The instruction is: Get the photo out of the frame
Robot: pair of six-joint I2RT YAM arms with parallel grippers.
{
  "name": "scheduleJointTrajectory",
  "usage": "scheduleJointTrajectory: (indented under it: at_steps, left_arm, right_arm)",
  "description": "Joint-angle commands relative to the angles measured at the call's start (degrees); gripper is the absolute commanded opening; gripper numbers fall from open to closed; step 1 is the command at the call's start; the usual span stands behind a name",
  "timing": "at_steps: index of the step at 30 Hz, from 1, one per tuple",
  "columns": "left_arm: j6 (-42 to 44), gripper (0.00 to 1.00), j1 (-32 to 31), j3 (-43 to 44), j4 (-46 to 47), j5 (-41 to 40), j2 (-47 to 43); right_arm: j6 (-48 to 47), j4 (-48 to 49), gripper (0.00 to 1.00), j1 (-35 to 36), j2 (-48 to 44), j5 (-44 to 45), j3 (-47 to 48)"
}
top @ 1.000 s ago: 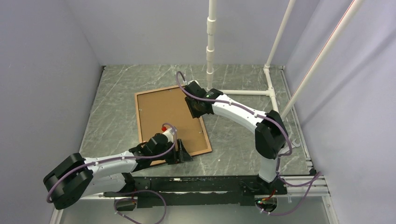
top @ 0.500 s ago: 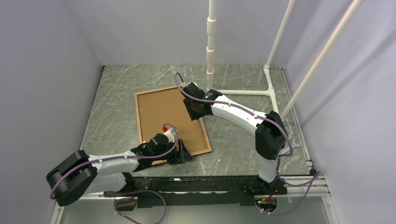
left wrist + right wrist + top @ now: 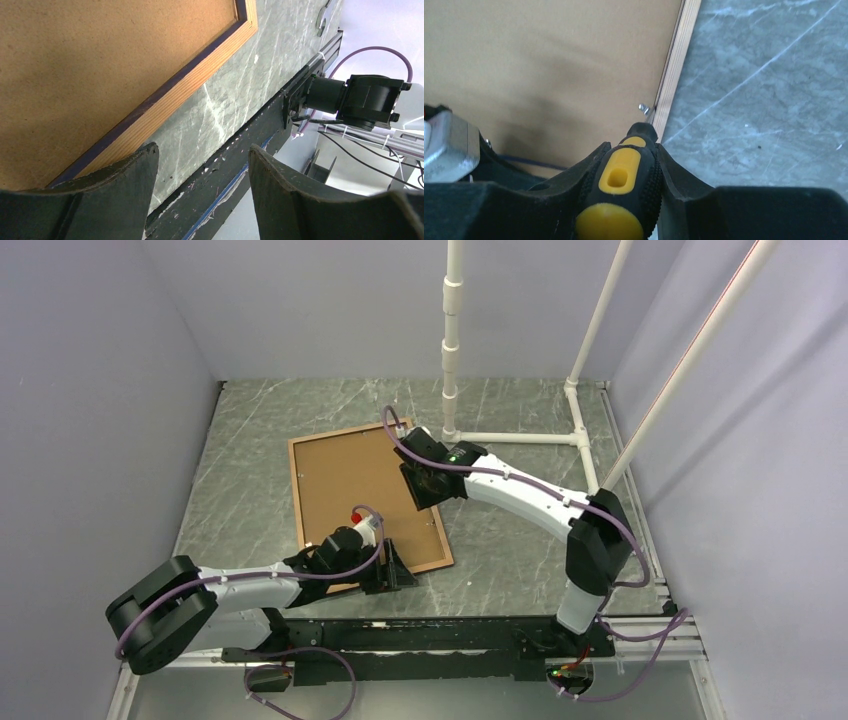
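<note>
Since the photo (image 3: 345,480) lies face down inside the frame (image 3: 200,74), with only its brown hardboard back showing, the removal looks to be at an early stage. The right end effector (image 3: 631,145) is clamped around a yellow-and-black screwdriver (image 3: 621,190), whose tip points at a small metal tab (image 3: 644,107) on the frame's wooden rim just ahead of its fingers. The left end effector (image 3: 202,160) is spread and grips nothing, one finger over the near rim, the other over the table top just outside it. What remains is turning the tabs aside, then lifting the print out.
</note>
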Motion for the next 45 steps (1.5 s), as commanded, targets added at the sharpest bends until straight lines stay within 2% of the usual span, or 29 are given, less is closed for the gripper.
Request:
scheduleJointTrajectory:
  at_steps: [1,19,23,26,28,32,37,39,43,45]
  left_arm:
    - [1.7,0.71,0.4,-0.5,0.1,-4.8,-0.1]
    - [1.6,0.70,0.4,-0.7,2.0,-4.2,1.2]
    - [2.3,0.70,0.5,-1.4,6.3,-3.1,1.4]
    - [3.2,0.70,0.5,-3.6,14.2,-2.1,-0.2]
    - [3.8,0.71,0.4,-4.3,15.7,-2.4,-2.0]
    - [5.7,0.71,0.4,-3.4,10.2,-3.6,-6.2]
    - [9.7,0.73,0.3,-2.8,3.7,-5.2,-12.7]
    - [11.9,0.75,0.4,-2.9,1.6,-7.2,-17.4]
    - [17.9,0.85,0.3,-1.3,-7.1,-15.5,-29.0]
    - [21.5,0.89,0.3,0.9,-12.6,-19.6,-32.0]
  right_arm:
    - [3.5,-8.0,0.00,3.4,-2.0,-5.5,-2.0]
    - [3.3,-12.6,0.00,5.7,-9.8,-13.9,-2.1]
    - [2.7,-14.0,0.00,7.4,-11.3,-10.2,-1.0]
    - [1.7,-12.1,0.00,6.6,-11.3,-5.1,-1.2]
    - [0.6,-9.8,0.00,5.1,-10.9,-2.8,-1.1]
    - [-3.6,-4.9,0.00,2.3,-10.9,-3.2,0.0]
    - [-10.9,-4.5,0.00,2.1,-8.2,-2.6,1.2]
    - [-11.5,-2.6,0.00,1.0,-9.5,-6.3,-0.1]
    - [-13.4,1.2,0.00,-5.0,-12.9,-32.0,-2.4]
    - [-14.6,0.6,0.00,-5.4,-13.0,-40.0,-1.7]
